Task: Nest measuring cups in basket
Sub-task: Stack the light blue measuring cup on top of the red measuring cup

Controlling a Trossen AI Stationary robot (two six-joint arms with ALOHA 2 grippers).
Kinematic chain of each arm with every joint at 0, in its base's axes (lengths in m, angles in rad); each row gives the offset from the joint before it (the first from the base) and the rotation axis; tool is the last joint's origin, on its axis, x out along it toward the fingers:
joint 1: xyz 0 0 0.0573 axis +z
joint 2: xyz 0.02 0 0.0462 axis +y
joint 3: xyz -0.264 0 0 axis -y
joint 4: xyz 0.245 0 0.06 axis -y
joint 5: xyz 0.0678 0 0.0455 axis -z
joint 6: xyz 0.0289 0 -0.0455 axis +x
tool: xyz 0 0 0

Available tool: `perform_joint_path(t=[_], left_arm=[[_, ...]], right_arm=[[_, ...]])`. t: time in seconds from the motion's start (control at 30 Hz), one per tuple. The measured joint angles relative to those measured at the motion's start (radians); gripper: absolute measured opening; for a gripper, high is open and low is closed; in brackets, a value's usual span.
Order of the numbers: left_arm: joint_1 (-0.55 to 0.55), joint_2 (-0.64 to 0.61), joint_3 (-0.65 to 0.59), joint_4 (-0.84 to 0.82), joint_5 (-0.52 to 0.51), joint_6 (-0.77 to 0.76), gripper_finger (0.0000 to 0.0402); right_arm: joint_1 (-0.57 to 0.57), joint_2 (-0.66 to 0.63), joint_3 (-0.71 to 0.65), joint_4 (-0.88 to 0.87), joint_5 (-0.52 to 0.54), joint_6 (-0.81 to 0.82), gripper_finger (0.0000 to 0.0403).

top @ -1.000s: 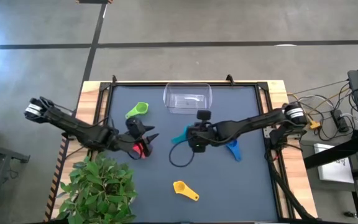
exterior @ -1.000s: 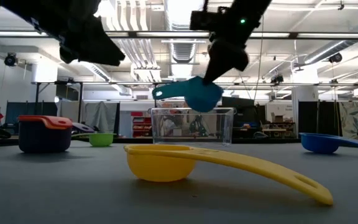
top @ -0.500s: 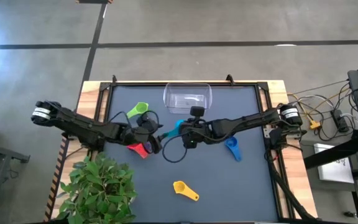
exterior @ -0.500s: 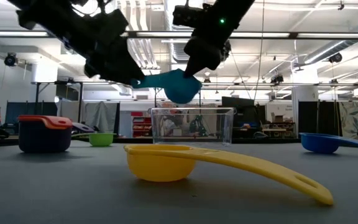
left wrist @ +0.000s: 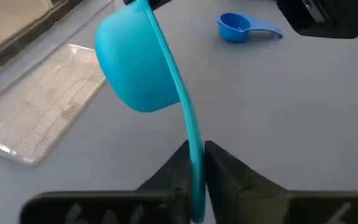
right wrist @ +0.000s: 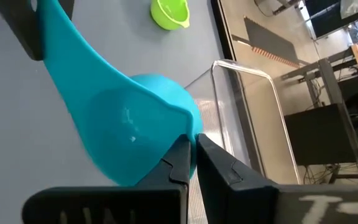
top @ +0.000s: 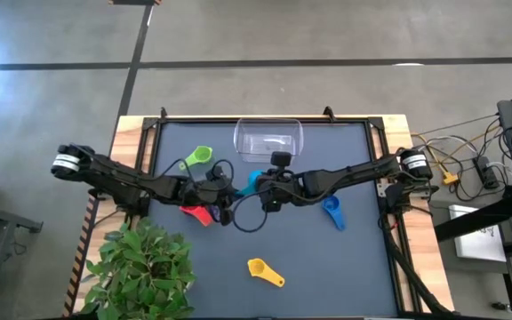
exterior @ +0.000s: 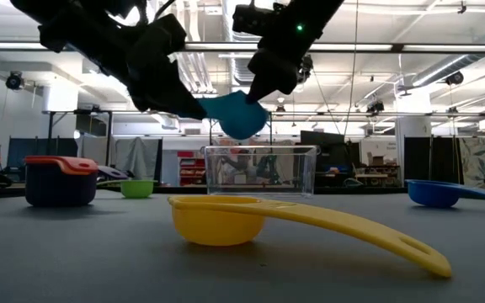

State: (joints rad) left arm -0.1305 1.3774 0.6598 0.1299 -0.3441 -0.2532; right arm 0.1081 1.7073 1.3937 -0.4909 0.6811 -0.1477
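A teal measuring cup [top: 251, 183] hangs in the air above mid-table, in front of the clear basket [top: 241, 142]. My left gripper [top: 232, 190] is shut on its handle. My right gripper [top: 260, 184] is shut on its bowl. In the low view the cup [exterior: 236, 115] is well above the table, between the left gripper [exterior: 194, 104] and the right gripper [exterior: 257, 84]. On the table rest a green cup [top: 198, 158], a red cup [top: 198, 213], a blue cup [top: 332, 212] and a yellow cup [top: 263, 271]. My left gripper pinches the teal cup's flat handle [left wrist: 195, 157] between its two fingers, one on each flat face, near the handle's free end. The fingers come from the table's left, slanting down and along the handle. The cup is clear of the table. My right gripper pinches the bowl's rim [right wrist: 188, 128] on the side away from the handle, one finger inside the bowl and one outside. The fingers slant down from the table's right. The bowl [exterior: 237, 118] hangs below them, clear of the table.
A potted plant [top: 145, 267] stands at the near left corner. A black cable loop [top: 252, 220] hangs under the arms. In the low view a dark cup with an orange one on top [exterior: 57, 181] stands at the left. The basket [exterior: 259, 170] stands at the far middle.
My left gripper has gone toward the table's right edge and down, away from the red cup, to the teal cup's handle, and has shut on it. My right gripper has carried the teal cup a little toward the left; it stays lifted clear.
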Motion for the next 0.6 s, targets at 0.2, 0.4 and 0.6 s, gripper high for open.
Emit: perform_joint_path(t=[0.2, 0.4, 0.6], left_arm=[[0.0, -0.006, 0.0, 0.0, -0.035, -0.044, 0.0001], [-0.002, -0.048, -0.005, -0.037, -0.09, -0.054, 0.0001], [-0.026, -0.138, -0.078, 0.006, -0.21, -0.078, 0.0]], right_arm=[[0.001, -0.006, 0.006, 0.006, 0.061, -0.028, 0.0018], [0.002, -0.093, -0.005, -0.016, 0.091, 0.008, 0.0066], [0.002, -0.256, -0.164, 0.156, -0.069, 0.055, 0.0112]])
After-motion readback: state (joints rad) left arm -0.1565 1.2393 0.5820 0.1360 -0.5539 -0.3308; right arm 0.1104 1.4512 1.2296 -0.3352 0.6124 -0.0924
